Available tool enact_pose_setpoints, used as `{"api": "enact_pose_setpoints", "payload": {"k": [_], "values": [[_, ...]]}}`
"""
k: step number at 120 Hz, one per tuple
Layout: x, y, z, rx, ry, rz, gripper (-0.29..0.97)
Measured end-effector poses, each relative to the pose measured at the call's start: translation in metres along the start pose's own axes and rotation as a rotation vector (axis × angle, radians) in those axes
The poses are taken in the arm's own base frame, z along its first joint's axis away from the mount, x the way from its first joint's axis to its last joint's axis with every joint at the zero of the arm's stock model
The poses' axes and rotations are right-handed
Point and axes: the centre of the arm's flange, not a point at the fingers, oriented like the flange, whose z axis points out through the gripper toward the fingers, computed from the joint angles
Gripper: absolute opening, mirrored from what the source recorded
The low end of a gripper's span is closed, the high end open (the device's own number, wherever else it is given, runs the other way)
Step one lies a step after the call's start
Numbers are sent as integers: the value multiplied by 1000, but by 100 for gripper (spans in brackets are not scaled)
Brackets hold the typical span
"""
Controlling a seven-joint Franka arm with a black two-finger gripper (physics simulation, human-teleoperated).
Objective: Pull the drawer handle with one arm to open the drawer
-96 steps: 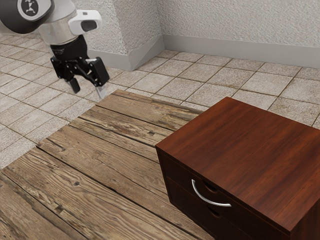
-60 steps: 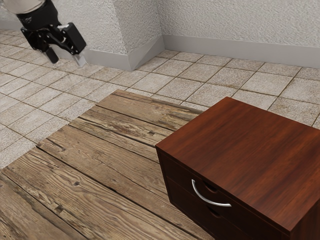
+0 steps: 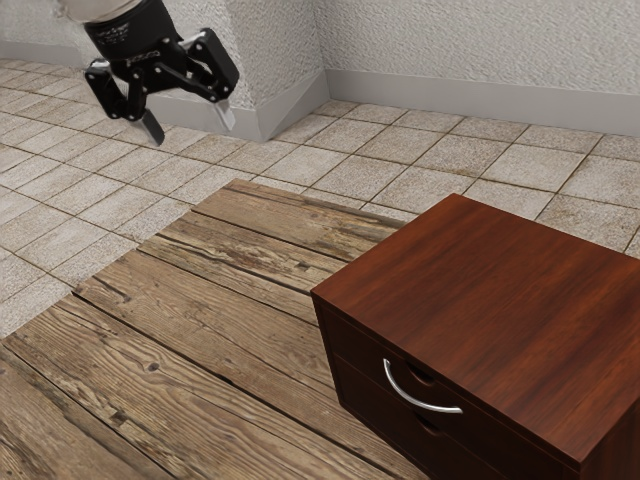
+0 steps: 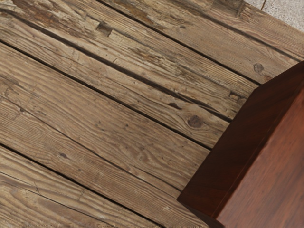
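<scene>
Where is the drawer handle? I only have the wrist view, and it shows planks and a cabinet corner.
Observer: The handle is a curved silver bar on the front face of the cabinet, at the exterior view's lower right.
Operator: Is the drawer open at all?
Observer: No, the drawer looks flush with the cabinet's front.
Operator: And the gripper?
Observer: The gripper is open and empty, high at the exterior view's upper left, well apart from the handle.
</scene>
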Motion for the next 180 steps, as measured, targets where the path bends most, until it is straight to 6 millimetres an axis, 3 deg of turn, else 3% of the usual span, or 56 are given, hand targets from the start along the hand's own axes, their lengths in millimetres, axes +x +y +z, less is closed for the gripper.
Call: {"api": "enact_pose_setpoints", "payload": {"k": [16, 48, 64, 106, 150, 165, 180], "values": [[-6, 16, 3, -4, -11, -131, 66], [-5, 9, 10, -39, -22, -428, 66], [-35, 12, 20, -72, -46, -523, 66], [-118, 37, 78, -172, -60, -623, 66], [-173, 58, 113, -281, -62, -679, 65], [-198, 83, 128, -294, -67, -674, 64], [-206, 94, 142, -304, -75, -714, 64]]}}
